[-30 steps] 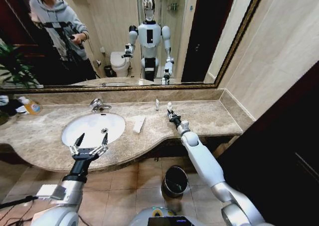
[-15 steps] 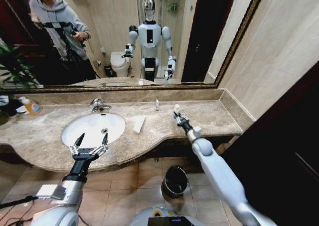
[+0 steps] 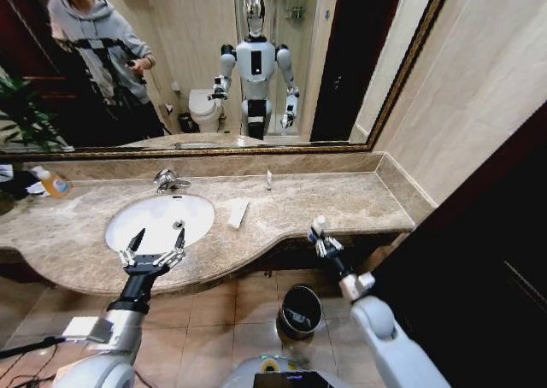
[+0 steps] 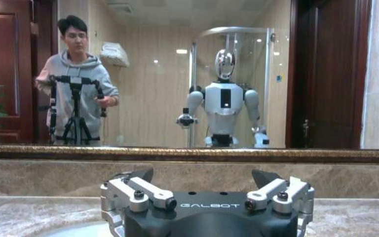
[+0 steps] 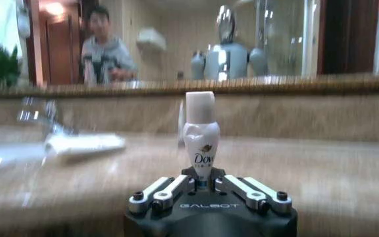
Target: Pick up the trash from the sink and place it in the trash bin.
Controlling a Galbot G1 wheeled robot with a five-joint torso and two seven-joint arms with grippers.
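Right end effector (image 3: 320, 244) clenched on an upright white-blue tube (image 5: 200, 132), just off the worktop (image 3: 342, 202) edge above the trash bin (image 3: 301, 310); left end effector (image 3: 154, 249) spread wide beside the sink (image 3: 160, 220).

This is a bathroom, like in a hotel. A white oval sink (image 3: 160, 221) with a chrome faucet (image 3: 167, 180) sits in a beige marble surface (image 3: 342, 200). Behind it hangs a wide framed mirror (image 3: 359, 55), which reflects a toilet (image 3: 205, 108). The floor (image 3: 248, 311) is tiled.
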